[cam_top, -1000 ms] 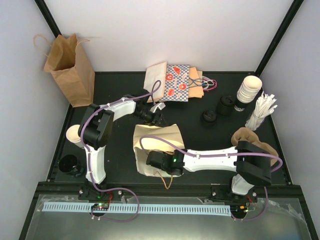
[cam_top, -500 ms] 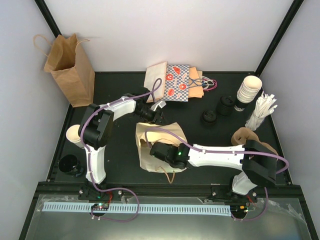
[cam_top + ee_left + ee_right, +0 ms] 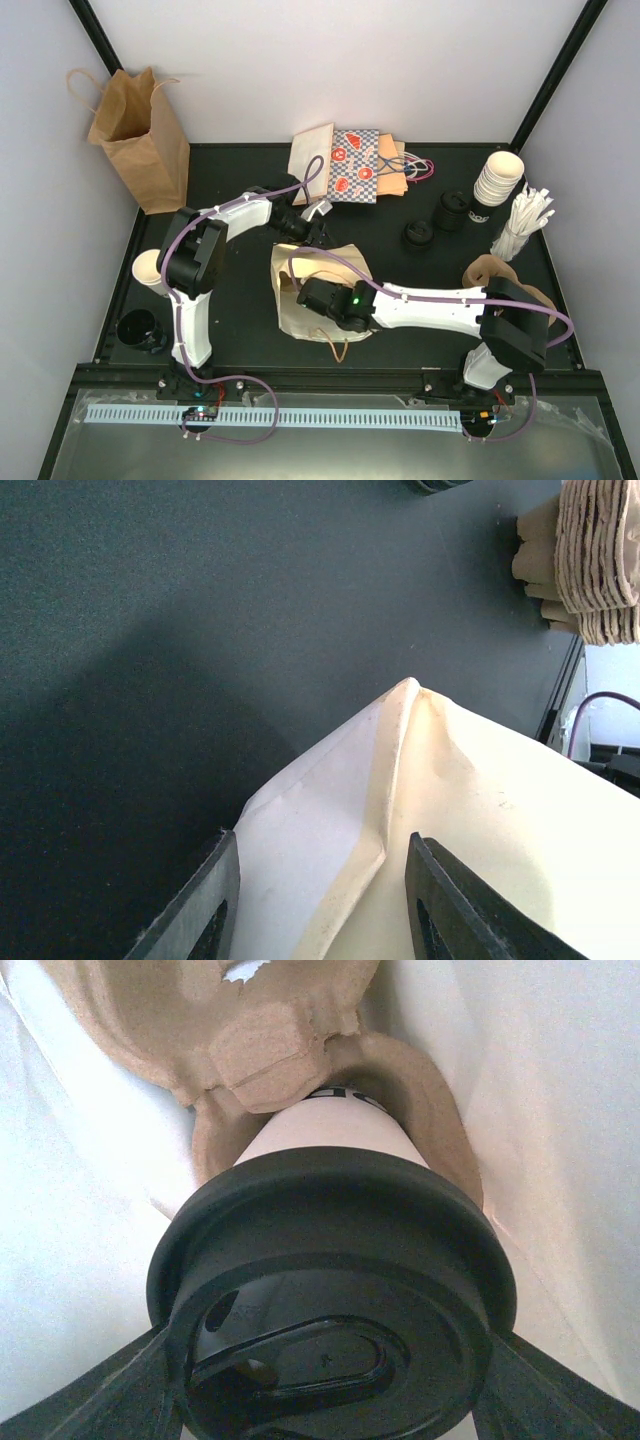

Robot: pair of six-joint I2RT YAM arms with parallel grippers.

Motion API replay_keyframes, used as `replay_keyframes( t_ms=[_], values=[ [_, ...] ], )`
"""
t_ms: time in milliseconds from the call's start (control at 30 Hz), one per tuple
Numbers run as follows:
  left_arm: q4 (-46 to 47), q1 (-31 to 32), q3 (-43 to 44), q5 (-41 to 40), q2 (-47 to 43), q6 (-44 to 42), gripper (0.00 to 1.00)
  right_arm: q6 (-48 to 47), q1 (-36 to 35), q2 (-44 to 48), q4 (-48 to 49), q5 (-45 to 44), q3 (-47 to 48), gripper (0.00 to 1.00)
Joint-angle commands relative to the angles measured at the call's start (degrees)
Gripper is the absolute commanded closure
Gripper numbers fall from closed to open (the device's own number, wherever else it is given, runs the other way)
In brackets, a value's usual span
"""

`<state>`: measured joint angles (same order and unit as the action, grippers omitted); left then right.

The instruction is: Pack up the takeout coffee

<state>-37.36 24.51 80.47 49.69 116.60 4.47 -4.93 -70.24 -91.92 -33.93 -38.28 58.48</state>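
The right claw (image 3: 335, 1370) clamps a small white paper cup (image 3: 330, 1130) by its round black plastic lid (image 3: 330, 1250), the cup seated in a brown moulded-pulp carrier (image 3: 250, 1050) inside a cream paper bag (image 3: 570, 1110). The left claw (image 3: 320, 900) straddles the bag's folded edge; whether it pinches is unclear.

Brown paper bag (image 3: 140, 135) upright, far-left corner of desk (image 3: 240, 190). Flat pile of patterned bags (image 3: 350, 165) at far mid. Cream bag (image 3: 345, 258) standing mid-desk. Two black lid stacks (image 3: 418, 235) to its right, white sticks (image 3: 522, 225) and pulp carriers (image 3: 485, 270) along right edge.
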Motion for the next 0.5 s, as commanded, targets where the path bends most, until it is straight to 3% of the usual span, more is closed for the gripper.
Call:
replay_keyframes(
  t_ms=[0,467],
  values=[
    [-6.8,3.2,0.0,5.2,0.4,-1.4,0.53,-1.0,3.8,-5.9,-3.4,13.8,-3.4,0.39],
    [-6.9,3.1,0.4,4.7,0.2,-1.3,0.52,0.2,4.8,-3.5,-8.2,10.2,-1.0,0.39]
  ],
)
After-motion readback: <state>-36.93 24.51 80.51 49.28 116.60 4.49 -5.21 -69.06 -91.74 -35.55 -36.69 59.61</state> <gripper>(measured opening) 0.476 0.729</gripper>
